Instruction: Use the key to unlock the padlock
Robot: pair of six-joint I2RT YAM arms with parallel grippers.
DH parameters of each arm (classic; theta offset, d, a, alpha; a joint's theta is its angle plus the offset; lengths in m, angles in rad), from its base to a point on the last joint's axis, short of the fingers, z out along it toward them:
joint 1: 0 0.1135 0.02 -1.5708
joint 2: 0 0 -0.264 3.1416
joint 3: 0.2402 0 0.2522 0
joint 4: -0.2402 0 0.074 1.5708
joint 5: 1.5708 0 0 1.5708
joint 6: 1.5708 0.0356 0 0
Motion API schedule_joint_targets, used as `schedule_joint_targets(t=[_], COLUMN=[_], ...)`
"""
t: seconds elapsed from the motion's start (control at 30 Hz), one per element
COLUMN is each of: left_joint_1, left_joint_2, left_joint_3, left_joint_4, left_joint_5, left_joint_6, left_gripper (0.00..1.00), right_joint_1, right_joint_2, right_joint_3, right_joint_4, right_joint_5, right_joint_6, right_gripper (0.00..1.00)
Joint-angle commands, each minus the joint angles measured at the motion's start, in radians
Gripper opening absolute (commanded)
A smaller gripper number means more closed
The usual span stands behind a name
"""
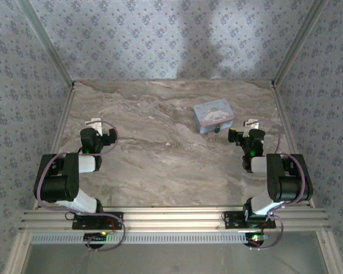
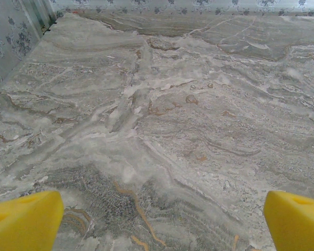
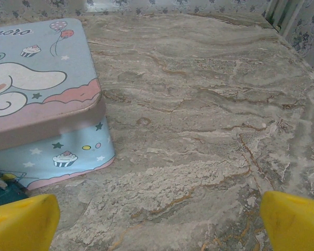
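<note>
Reaching with both pairs of jaws spread wide, you could bump the tin (image 3: 47,83) and knock the tiny padlock (image 3: 4,191) hanging on its near wall.

Matt, marble-veined tabletop (image 1: 160,148); smooth, printed metal tin (image 1: 214,115); ribbed metal rail (image 1: 171,220)

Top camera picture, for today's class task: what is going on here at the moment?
Nothing is being handled yet. Two robot arms sit at the near edge of a marble table. The left gripper and the right gripper are both open and empty, low over the tabletop. A cartoon-printed tin lies on the right side, just ahead of the right arm. The small blue padlock hangs on the latch at the tin's near side, untouched.
</note>
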Motion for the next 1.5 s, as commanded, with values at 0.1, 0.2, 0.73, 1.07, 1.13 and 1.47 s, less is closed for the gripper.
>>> schedule_joint_targets(t=[0.1,0.2,0.73,1.07,1.13,1.47], left_joint_1=[-0.007,-0.01,-0.074,-0.291,-0.326,-0.381], left_joint_2=[-0.083,-0.179,-0.385,-0.41,-0.398,-0.327], left_joint_3=[-0.014,0.009,0.19,0.177,0.182,0.214], left_joint_4=[-0.034,-0.152,-0.613,-0.632,-0.628,-0.6], left_joint_5=[-0.025,-0.039,0.255,0.262,0.244,0.237], left_joint_6=[-0.013,-0.016,-0.516,-0.624,-0.625,-0.634], left_gripper=[0.98,0.98,0.98,0.98,0.98,0.98], right_joint_1=[-0.007,-0.004,0.114,0.451,0.523,0.669], right_joint_2=[-0.087,-0.18,-0.35,-0.286,-0.25,-0.011], right_joint_3=[0.018,0.05,0.345,0.382,0.381,0.466], right_joint_4=[-0.095,-0.228,-0.968,-1.278,-1.289,-1.301], right_joint_5=[0.083,0.085,-0.177,-0.116,-0.075,0.057], right_joint_6=[0.041,0.04,0.37,0.518,0.549,0.63], right_gripper=[1.0,1.0,0.87,0.74,0.75,0.68])
